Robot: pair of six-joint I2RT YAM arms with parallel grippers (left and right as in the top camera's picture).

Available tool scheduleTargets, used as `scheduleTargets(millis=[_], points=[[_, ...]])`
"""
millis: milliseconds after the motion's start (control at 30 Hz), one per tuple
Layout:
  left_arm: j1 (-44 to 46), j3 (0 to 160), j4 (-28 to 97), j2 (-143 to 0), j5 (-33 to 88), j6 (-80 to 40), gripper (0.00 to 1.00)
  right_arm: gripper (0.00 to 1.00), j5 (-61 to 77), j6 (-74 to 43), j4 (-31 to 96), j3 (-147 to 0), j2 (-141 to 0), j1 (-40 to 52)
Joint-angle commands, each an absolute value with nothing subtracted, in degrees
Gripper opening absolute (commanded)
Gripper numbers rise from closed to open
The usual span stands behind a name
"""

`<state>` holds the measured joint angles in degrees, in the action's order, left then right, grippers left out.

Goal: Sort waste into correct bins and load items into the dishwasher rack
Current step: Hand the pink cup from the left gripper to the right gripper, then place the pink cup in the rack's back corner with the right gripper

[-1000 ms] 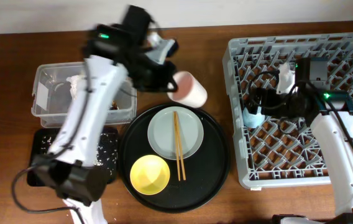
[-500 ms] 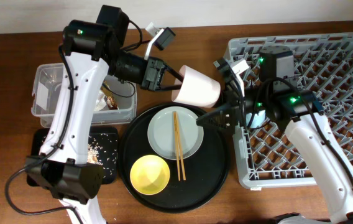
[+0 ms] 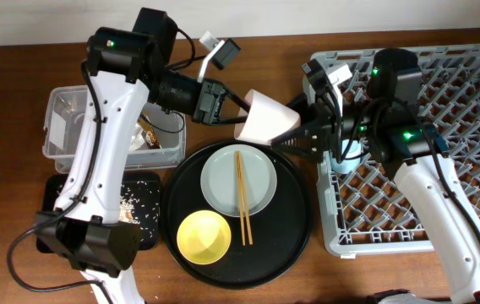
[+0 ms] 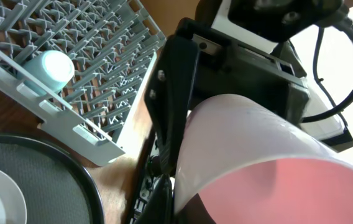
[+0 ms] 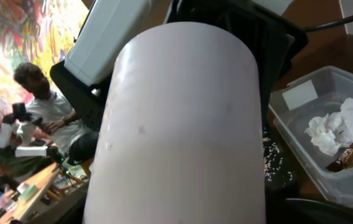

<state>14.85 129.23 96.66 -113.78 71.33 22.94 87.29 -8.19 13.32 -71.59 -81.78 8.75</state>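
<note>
Left hand [image 3: 221, 103] clamped on the pink cup [image 3: 265, 120] near the far edge; right hand [image 3: 299, 137] at its base, grip unclear.

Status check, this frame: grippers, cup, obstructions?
Left gripper shut on pink cup, midair. Right gripper at its base, grip unclear. Blue cup in rack, nothing blocking.

My overhead looks straight down on the whole tabletop [image 3: 20, 51]. Both wrist cameras face each other, pressed close against the same pink cup [image 4: 257, 168].
</note>
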Motion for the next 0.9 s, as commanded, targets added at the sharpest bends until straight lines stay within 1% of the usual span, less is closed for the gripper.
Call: scheduleTargets(millis=[0,33,100,167,233,333,367,400,500,600,633,667,700,733,800,867], points=[[15.4,129.58,96.73,-113.4,68.51,23.73,0.0,0.44,86.74,-8.01,10.0,-72.34,-80.66,8.6],[16.12,129.58,96.73,-113.4,66.72,23.7,0.0,0.42,84.62,-8.01,10.0,-72.34,-80.66,8.6],[17.54,129.58,96.71,-113.4,63.48,23.7,0.14,0.42,81.76,-8.03,10.0,-72.34,-80.66,8.58],[18.11,129.58,96.73,-113.4,57.34,22.28,0.25,0.43,78.81,-8.03,10.0,-72.34,-80.66,8.19],[18.11,129.58,96.71,-113.4,53.56,20.18,0.25,0.42,78.81,-8.1,10.0,-72.34,-80.66,6.59],[18.11,129.58,96.71,-113.4,51.68,20.18,0.27,0.42,79.05,-15.94,8.19,-72.34,-80.66,2.48],[18.11,129.58,96.71,-113.4,50.57,20.16,0.33,0.42,79.07,-18.04,6.61,-72.34,-80.66,2.42],[18.11,129.58,96.51,-113.4,47.9,17.93,0.35,0.41,79.05,-20.82,4.23,-72.34,-80.66,2.44],[17.65,129.58,93.86,-113.4,34.39,6.59,0.38,0.37,78.04,-22.06,3.81,-72.34,-80.66,1.39],[16.82,129.58,92.6,-113.4,25.02,0.71,0.42,0.37,69.1,-23.2,8.05,-72.34,-80.71,-2.02],[16.73,129.58,92.33,-113.4,21.63,-0.97,0.43,0.37,62.96,-22.76,12.23,-72.34,-80.71,-2.9],[16.71,129.58,92.16,-113.4,18.96,-1.96,0.44,0.35,48.27,-20.53,21.21,-72.31,-80.71,-3.4],[16.8,129.4,92.09,-113.43,18.13,-1.96,0.51,0.33,32.58,-16.8,28.58,-72.31,-80.73,-3.38],[16.88,129.38,91.94,-113.45,18.13,-1.93,0.99,0.33,23.4,-15.14,31.55,-72.31,-80.73,-3.36],[16.86,129.38,91.98,-113.45,18.13,-1.93,0.99,0.33,10.57,-12.38,34.09,-72.34,-80.71,-3.36],[16.86,129.38,92.01,-113.45,18.13,-1.93,0.99,0.33,5.54,-12.21,33.8,-72.34,-81.45,-3.29]])
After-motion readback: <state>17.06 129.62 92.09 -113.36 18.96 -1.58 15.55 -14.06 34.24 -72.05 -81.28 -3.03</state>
